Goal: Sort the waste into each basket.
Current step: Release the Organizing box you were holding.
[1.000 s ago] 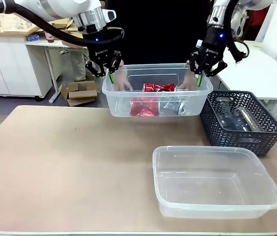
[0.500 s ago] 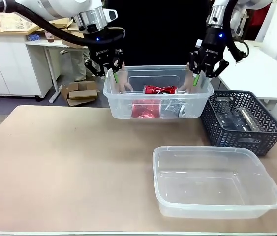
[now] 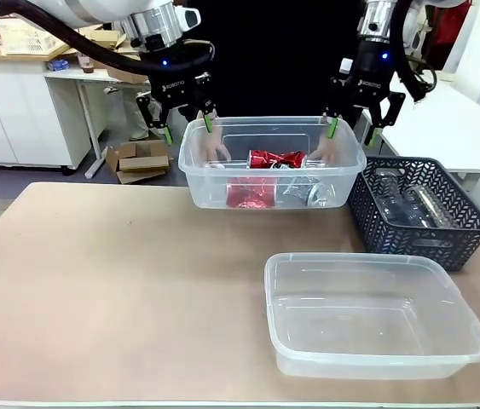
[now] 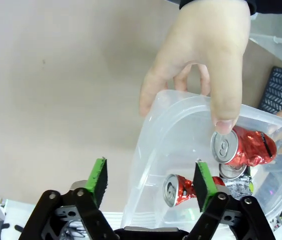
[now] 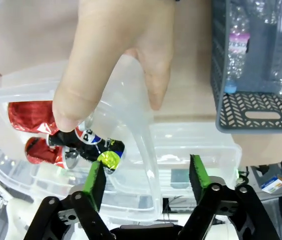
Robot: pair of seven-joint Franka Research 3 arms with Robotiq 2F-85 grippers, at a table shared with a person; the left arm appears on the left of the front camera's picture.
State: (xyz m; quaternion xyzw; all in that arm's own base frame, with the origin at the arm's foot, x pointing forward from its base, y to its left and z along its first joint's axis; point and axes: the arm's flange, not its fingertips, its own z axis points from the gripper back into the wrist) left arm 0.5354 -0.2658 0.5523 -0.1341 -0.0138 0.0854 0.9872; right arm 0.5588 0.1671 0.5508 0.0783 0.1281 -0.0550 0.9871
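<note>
A clear basket holding red cans and a silver can is held by the person's two hands at the table's far edge. My left gripper stands open astride its left rim, and my right gripper stands open astride its right rim. In the left wrist view, the left gripper has the rim between its pads, apart from both. A hand grips that end, above a red can. The right gripper straddles the other rim below a hand. A second clear basket sits empty, front right.
A dark grey lattice basket with clear bottles stands at the right, close to the held tub; in the right wrist view the lattice basket holds the bottles. The left half of the table is bare.
Both grippers have opened and let go of the tub's rim, rising a little. The tub with cans stays up in the person's hands.
</note>
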